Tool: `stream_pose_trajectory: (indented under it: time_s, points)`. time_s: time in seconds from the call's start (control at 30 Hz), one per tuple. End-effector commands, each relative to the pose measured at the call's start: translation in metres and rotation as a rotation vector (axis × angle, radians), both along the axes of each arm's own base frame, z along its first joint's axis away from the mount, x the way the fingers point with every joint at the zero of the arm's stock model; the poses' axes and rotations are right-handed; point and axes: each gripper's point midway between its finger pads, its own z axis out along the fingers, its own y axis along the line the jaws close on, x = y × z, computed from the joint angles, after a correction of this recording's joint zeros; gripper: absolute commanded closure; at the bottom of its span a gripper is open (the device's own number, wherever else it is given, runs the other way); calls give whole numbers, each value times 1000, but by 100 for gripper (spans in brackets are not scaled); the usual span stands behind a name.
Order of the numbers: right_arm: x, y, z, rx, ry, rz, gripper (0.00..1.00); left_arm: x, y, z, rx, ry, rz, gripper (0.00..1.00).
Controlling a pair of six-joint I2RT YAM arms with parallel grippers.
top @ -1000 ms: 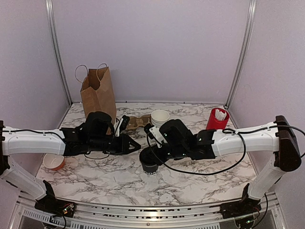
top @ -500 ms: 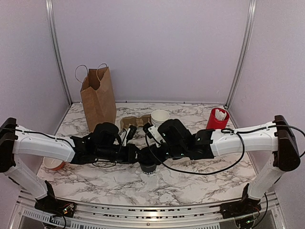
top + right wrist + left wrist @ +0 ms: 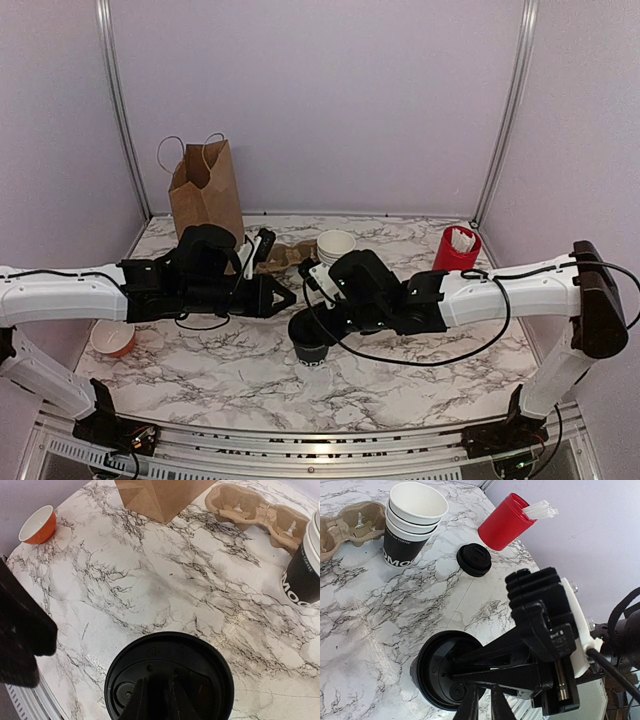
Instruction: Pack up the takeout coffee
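Currently both arms reach inward, forearms low and roughly level over the bench (image 3: 200,375). Takeout coffee (image 3: 314,352) stands upright on the bench near front centre, lid on. Right claw (image 3: 159,680) lies over the lid's middle, fingers almost together, nothing seen between them; contact with the lid cannot be told. Left claw (image 3: 482,707) points toward the cup from the left, near it, almost closed, empty.

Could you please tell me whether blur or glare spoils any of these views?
Top external: evenly lit, sharp, soft shadows. Left wrist: crisp, slight sheen on the takeout cup's black plastic lid. Right wrist: a black shape at the left edge is blurred; white marble-patterned table sharp.
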Motion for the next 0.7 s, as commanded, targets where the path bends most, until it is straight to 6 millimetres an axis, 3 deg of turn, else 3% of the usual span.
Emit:
stream_pose_trajectory:
  time_s: [0.0,0.27,0.37,0.53,0.67]
  points:
    - [-2,0,-12,-39,27,-7,85,-2,20,-22,133,-5,25,93]
    - [-2,0,-12,-38,30,-7,85,-13,23,-46,201,32,18,96]
    - [-2,0,-13,-39,31,-6,85,-11,23,-39,218,17,19,97]
    - [-2,0,-14,-41,30,-7,85,-10,19,-11,234,-44,21,98]
    - [-2,-1,-15,-42,33,-9,85,-11,17,-11,263,-64,24,98]
